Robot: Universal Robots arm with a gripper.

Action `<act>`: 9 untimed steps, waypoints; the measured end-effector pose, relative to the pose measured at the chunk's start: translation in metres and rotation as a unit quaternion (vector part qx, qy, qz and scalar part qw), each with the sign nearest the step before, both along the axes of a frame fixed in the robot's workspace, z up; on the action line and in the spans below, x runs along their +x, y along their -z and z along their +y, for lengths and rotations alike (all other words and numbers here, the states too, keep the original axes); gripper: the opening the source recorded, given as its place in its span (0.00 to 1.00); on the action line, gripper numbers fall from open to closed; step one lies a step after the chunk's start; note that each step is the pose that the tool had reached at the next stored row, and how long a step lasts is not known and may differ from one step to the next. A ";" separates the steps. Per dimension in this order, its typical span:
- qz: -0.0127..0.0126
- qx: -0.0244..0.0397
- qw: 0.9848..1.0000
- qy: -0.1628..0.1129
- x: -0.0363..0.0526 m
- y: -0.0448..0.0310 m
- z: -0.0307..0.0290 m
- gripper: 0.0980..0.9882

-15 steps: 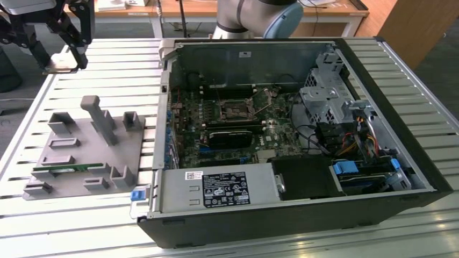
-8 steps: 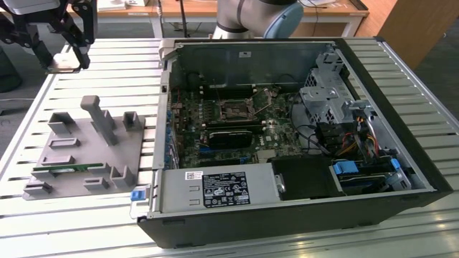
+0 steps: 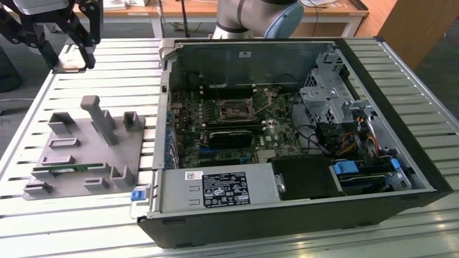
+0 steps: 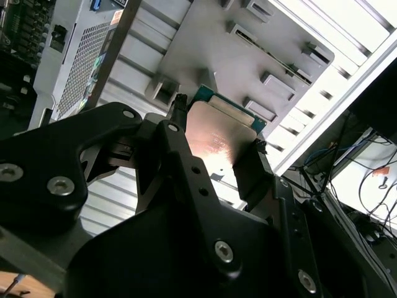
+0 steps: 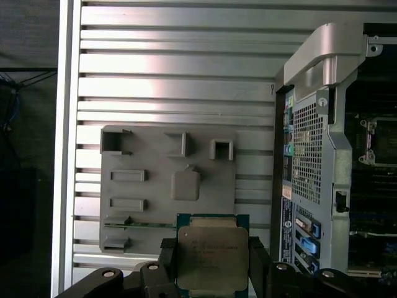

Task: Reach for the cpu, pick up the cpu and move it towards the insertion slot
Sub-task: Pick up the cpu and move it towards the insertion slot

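Your claw (image 3: 70, 59) is pinching the cpu (image 5: 213, 261) by two opposite edges, clear of the bench (image 3: 115, 70). The insertion slot (image 3: 235, 109) lies well apart, towards the exterior view's right, inside the open computer case (image 3: 401, 107). The cpu is square, with no long axis, and appears roughly level.

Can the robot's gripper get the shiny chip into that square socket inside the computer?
Probably yes. The gripper is shut on the cpu outside the computer case. The case's side is open, and nothing seems to cover the insertion slot.
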State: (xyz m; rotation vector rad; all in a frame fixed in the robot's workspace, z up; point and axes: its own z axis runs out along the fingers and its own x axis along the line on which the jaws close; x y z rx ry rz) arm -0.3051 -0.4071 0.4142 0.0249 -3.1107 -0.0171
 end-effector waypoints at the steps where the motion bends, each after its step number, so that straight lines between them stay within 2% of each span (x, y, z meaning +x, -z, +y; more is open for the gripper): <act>1: 0.000 0.000 1.000 0.000 0.0012 0.0000 0.0000 0.50; 9: 0.000 0.000 1.000 0.000 0.0096 0.0000 0.0000 0.50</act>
